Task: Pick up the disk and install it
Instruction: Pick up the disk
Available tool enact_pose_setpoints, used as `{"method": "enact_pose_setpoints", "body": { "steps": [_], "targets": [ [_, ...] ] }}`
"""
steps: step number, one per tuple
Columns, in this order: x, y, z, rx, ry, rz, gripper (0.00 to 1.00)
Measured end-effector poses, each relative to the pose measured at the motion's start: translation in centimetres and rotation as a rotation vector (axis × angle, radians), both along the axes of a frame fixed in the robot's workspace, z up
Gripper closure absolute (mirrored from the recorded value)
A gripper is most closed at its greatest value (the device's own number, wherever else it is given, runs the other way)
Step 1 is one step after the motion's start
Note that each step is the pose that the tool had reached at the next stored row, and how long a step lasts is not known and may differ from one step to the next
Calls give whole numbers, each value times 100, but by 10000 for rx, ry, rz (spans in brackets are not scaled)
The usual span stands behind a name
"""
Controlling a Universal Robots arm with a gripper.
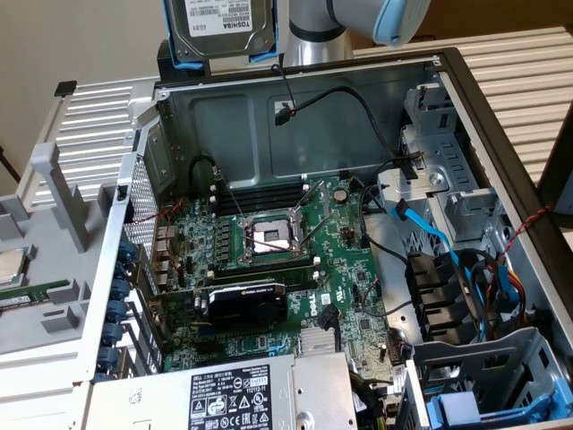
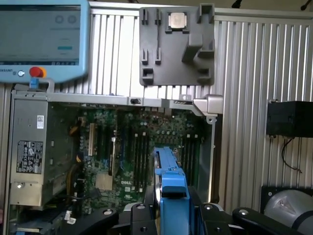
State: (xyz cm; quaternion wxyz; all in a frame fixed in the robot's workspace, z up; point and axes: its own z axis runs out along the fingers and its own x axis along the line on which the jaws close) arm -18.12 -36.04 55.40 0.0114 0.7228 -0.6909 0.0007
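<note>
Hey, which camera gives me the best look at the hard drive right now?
The exterior view: the hard drive faces the camera there, with its white Toshiba label and blue carrier visible, though the frame edge crops it. The wrist view shows it edge-on, mostly the blue carrier, clamped in the gripper.

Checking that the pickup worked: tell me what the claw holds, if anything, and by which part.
The claw holds the disk, clamped across one end of its blue carrier frame.
</note>
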Motion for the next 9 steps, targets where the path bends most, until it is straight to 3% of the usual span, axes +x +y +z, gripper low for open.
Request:
{"method": "enact_pose_setpoints", "body": {
  "steps": [6,9],
  "targets": [
    [92,-59,-33,13,-43,-1,64],
    [107,-86,-54,32,-134,-1,64]
  ]
}}
